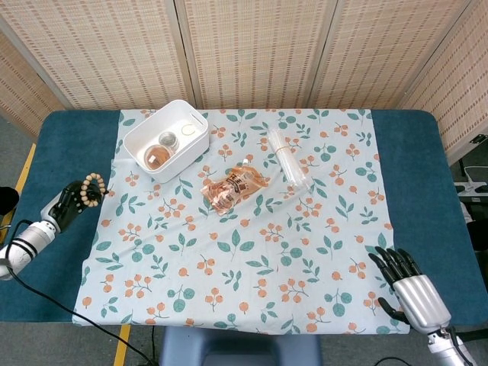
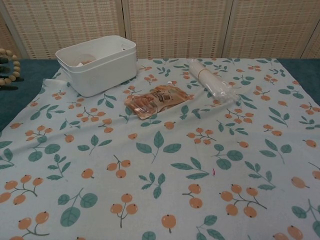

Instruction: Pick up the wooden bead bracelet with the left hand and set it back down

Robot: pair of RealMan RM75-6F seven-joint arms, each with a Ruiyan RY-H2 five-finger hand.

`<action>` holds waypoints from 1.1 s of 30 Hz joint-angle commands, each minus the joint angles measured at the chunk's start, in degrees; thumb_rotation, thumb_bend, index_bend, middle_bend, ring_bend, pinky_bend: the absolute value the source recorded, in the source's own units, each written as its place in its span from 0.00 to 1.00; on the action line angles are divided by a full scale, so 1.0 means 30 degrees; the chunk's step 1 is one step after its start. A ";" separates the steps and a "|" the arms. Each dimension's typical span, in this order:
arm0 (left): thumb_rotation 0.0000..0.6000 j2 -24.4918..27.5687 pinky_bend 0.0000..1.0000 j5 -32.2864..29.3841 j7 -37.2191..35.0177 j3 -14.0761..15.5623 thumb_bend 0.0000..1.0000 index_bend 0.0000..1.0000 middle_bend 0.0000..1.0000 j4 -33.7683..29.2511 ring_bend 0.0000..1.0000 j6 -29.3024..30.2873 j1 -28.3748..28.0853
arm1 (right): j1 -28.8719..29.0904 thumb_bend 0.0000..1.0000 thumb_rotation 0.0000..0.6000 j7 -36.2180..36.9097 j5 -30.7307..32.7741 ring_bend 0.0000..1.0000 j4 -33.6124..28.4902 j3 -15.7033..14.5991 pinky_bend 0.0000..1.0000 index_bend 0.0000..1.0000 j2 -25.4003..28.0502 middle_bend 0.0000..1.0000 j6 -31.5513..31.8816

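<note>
The wooden bead bracelet (image 1: 91, 180) hangs as a loop on the fingertips of my left hand (image 1: 67, 203), over the bare blue strip at the table's left edge, just off the floral cloth. In the chest view the bracelet (image 2: 15, 67) stands upright at the far left border, with dark fingers (image 2: 4, 74) showing through it; the rest of that hand is cut off. My right hand (image 1: 404, 284) rests at the front right corner of the cloth, fingers spread and holding nothing.
A white bin (image 1: 166, 139) with small round items stands at the back left of the floral cloth (image 1: 244, 252). An orange snack packet (image 1: 235, 187) and a clear plastic roll (image 1: 288, 162) lie mid-table. The blue table (image 1: 53, 145) shows on both sides.
</note>
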 commanded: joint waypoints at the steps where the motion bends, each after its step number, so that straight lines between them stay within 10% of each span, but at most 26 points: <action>1: 0.26 -0.0026 0.00 0.0029 0.0085 -0.0053 0.57 0.52 0.59 -0.0003 0.19 -0.0030 0.0010 | 0.0039 0.24 1.00 0.0126 -0.0076 0.00 -0.0002 -0.0052 0.00 0.00 0.0065 0.00 -0.0043; 18: 0.42 -0.0089 0.00 0.0247 0.0415 0.0007 0.56 0.54 0.60 0.0084 0.19 -0.0094 -0.0074 | -0.0004 0.24 1.00 0.0146 -0.0127 0.00 -0.0001 -0.0064 0.00 0.00 0.0101 0.00 0.0067; 33: 0.53 -0.0165 0.00 0.0194 0.0893 -0.0272 0.88 0.54 0.60 -0.0246 0.19 -0.0446 0.0124 | -0.0161 0.24 1.00 0.0255 -0.0295 0.00 0.0035 -0.0053 0.00 0.00 0.0175 0.00 0.0476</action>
